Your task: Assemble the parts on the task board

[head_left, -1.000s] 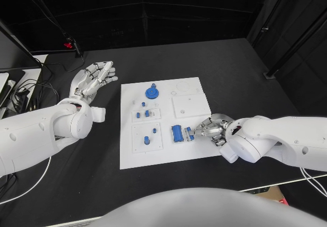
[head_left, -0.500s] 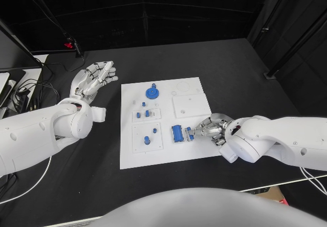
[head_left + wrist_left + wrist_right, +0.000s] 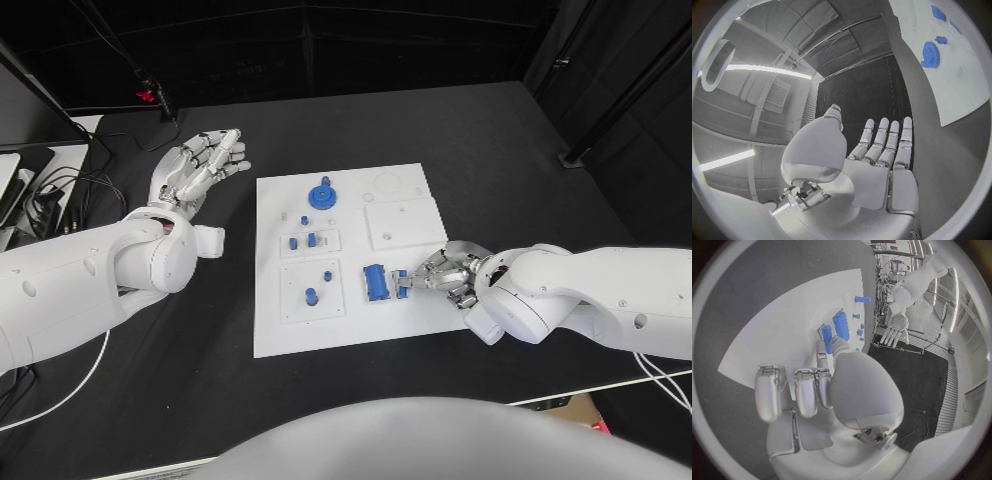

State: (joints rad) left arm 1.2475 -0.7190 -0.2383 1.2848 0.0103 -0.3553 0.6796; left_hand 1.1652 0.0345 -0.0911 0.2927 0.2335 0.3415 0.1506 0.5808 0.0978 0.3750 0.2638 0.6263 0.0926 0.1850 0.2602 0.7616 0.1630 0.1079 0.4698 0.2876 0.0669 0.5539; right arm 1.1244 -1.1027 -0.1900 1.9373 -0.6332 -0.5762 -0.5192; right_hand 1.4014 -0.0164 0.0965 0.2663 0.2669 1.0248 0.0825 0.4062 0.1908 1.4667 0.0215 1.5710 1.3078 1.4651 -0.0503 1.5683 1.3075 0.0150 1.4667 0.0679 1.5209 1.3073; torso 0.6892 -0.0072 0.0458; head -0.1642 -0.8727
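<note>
— What sits nearest the robot?

— The near edge of the white rectangular task board [image 3: 325, 335] on the black table [image 3: 490, 150]; just beyond that bare strip the right silver hand [image 3: 444, 273] rests at the board's right edge, fingers curled in, fingertips [image 3: 408, 285] against a small blue piece [image 3: 402, 287]; whether it truly pinches that piece I cannot tell, since in the right wrist view the thumb covers the contact.

— And beside it?

— A larger blue oblong block [image 3: 375, 281] lies just left of the small piece, touching or nearly so; the right wrist view shows the same pair, the long block [image 3: 841, 325] and the narrower piece [image 3: 826, 332], side by side ahead of the fingers.

— Further left on the board?

— A raised square pad with a blue peg [image 3: 310, 296] standing in it and a smaller blue bit [image 3: 327, 275] near its far corner; past that, a smaller pad holding two short blue pegs [image 3: 302, 241].

— And at the far end?

— A round blue gear-like disc [image 3: 320, 194] near the far left corner; a plain square white plate [image 3: 402, 222] lies to its right.

— The other hand?

— The left silver hand [image 3: 199, 165] hovers off the board, over the table beyond its far left corner; fingers straight and slightly apart, holding nothing, as the left wrist view [image 3: 879, 150] confirms.
</note>
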